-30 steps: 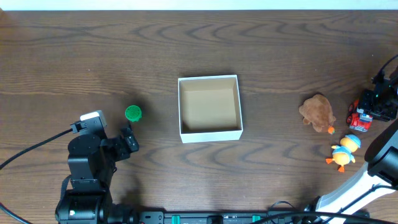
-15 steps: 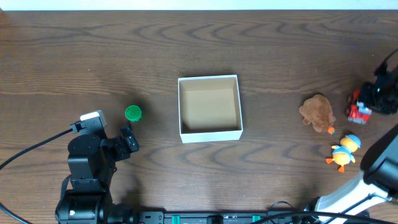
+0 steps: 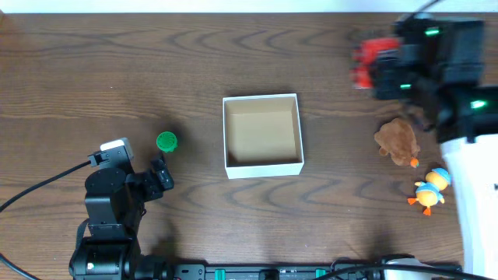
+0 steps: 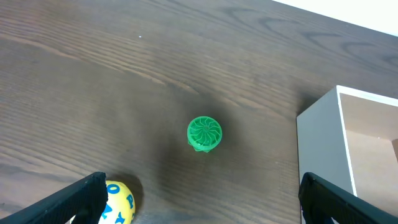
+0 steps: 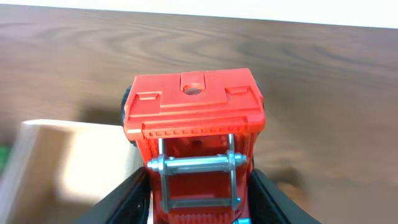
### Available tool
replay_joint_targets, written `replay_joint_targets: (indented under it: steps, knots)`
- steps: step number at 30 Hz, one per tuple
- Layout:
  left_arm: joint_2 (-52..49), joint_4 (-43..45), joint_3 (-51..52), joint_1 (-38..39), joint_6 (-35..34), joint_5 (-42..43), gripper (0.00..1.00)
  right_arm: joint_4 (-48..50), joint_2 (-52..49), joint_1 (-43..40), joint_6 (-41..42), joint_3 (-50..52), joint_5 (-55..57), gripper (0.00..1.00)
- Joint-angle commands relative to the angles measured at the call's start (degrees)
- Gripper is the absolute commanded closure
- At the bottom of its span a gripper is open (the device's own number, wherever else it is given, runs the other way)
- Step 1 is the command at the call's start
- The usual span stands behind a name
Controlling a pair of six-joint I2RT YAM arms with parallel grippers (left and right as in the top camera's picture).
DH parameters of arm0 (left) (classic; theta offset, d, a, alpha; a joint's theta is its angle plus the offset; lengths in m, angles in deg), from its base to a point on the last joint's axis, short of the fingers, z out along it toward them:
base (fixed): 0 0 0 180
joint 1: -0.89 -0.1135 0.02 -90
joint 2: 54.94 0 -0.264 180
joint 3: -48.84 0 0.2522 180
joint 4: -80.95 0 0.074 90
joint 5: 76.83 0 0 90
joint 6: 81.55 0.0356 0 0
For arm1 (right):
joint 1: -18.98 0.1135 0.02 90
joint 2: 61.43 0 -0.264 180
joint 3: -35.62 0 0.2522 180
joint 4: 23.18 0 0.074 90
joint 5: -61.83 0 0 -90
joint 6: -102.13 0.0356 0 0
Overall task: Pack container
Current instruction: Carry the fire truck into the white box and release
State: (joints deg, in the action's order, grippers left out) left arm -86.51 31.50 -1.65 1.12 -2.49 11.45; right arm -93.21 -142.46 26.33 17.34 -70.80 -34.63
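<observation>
**Red truck held up, box waiting**

Our right hand (image 5: 196, 186) is clenched on the red truck (image 5: 193, 121). One finger presses on each side, so the truck cannot slip out. In the top view the truck is at the upper right and looks blurry. We think it hangs above the worktop (image 3: 117, 70), because the right wrist view shows the worktop blurred, far behind it.

The container (image 3: 262, 166) sits in the middle of the top view, open side up, with nothing inside that we can see. It is well apart from the truck, down and to the left of it. We think the truck goes in there next, so the hand should be right over the brown inside before it lets go.

Our left hand (image 4: 202, 186) is released, with its fingers spread wide. The green round toy (image 4: 204, 133) lies on the worktop just ahead of the gap between them, so we think it is the easy one for this hand. A yellow ball (image 4: 119, 200) peeks out by the finger at the lower left.

The brown plush (image 3: 398, 141) and the duck (image 3: 429, 190) lie near the right edge.
</observation>
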Motion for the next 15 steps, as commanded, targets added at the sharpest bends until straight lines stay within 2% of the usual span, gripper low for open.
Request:
replay_joint_targets:
  steps: [1, 3, 7, 15]
  knots:
    - [-0.2, 0.1, -1.4, 0.2, -0.6, -0.2, 0.02, 0.3, -1.7, 8.7, 15.1, -0.3, 4.5, 0.99]
    - [-0.2, 0.0, -1.4, 0.2, -0.6, -0.2, 0.02, 0.6, -3.4, 13.1, 18.9, -0.3, 6.0, 0.99]
    - [-0.2, -0.5, -1.4, 0.2, -0.6, -0.2, 0.02, 1.7, -8.3, 20.0, 21.0, -0.3, 8.5, 0.99]
    - [-0.2, -1.2, -1.4, 0.2, -0.6, -0.3, 0.02, 1.4, -19.4, 26.7, 23.6, -0.3, 9.7, 0.99]
